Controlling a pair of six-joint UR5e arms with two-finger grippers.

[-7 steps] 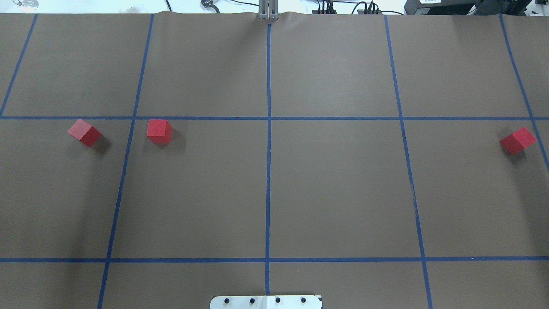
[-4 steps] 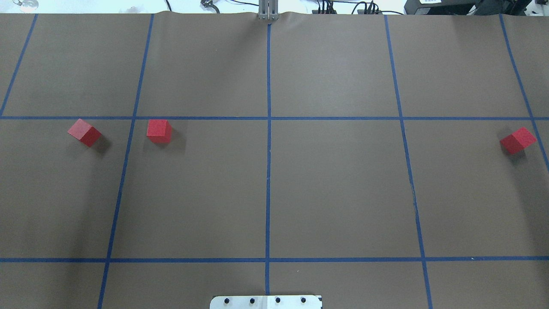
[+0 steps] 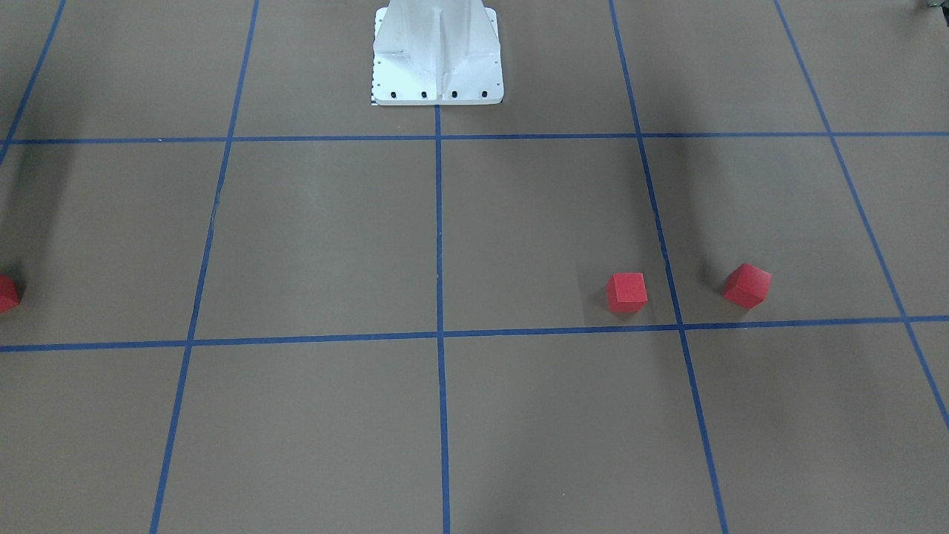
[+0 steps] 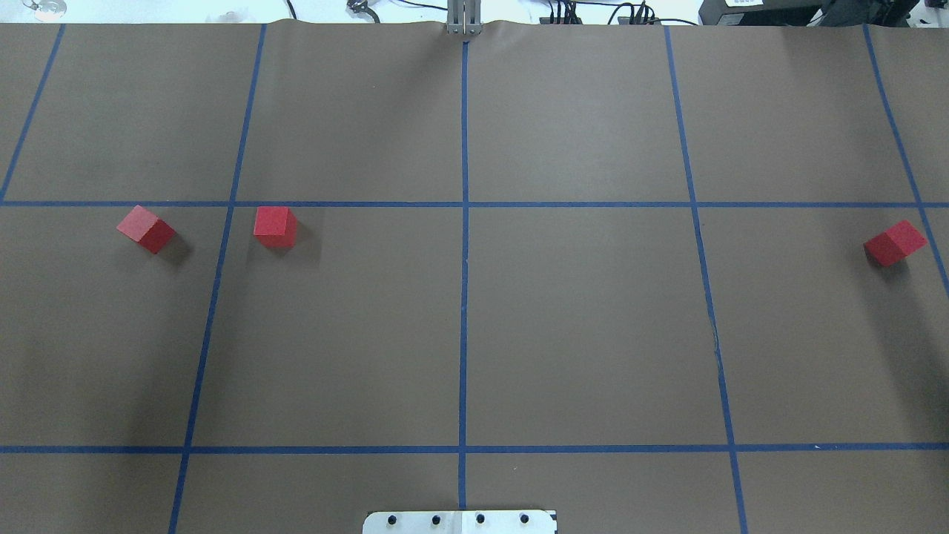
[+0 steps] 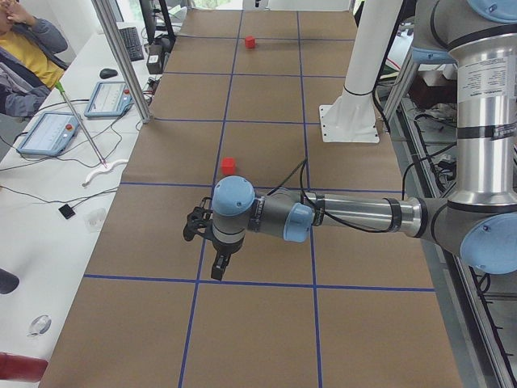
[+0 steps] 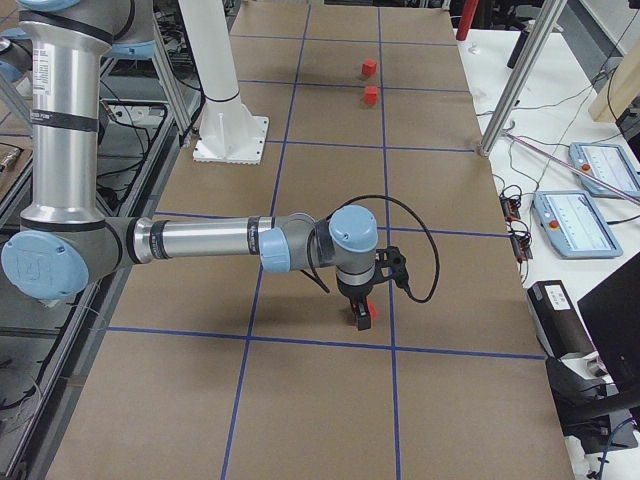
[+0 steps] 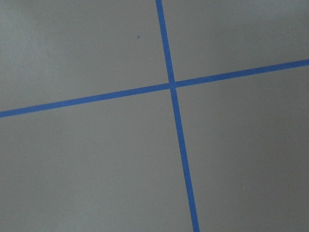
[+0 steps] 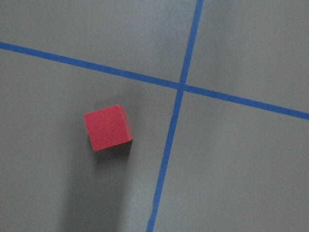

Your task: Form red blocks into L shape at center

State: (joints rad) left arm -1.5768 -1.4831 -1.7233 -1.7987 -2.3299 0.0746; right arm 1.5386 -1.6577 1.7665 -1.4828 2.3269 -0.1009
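Observation:
Three red blocks lie on the brown floor. In the overhead view two lie at the left (image 4: 146,229) (image 4: 275,226) and one at the far right (image 4: 895,242). The centre (image 4: 464,297), around the middle blue line, holds no block. My left gripper (image 5: 216,271) shows only in the exterior left view, hanging above a tape crossing; I cannot tell whether it is open. My right gripper (image 6: 361,315) shows only in the exterior right view, just above the right block (image 6: 370,311); I cannot tell its state. That block shows in the right wrist view (image 8: 107,127).
The white metal base (image 4: 460,521) stands at the near middle edge, also in the front view (image 3: 437,52). Blue tape lines grid the floor. A desk with tablets (image 5: 48,129), a seated person (image 5: 24,48) and aluminium posts (image 5: 121,56) border the far side.

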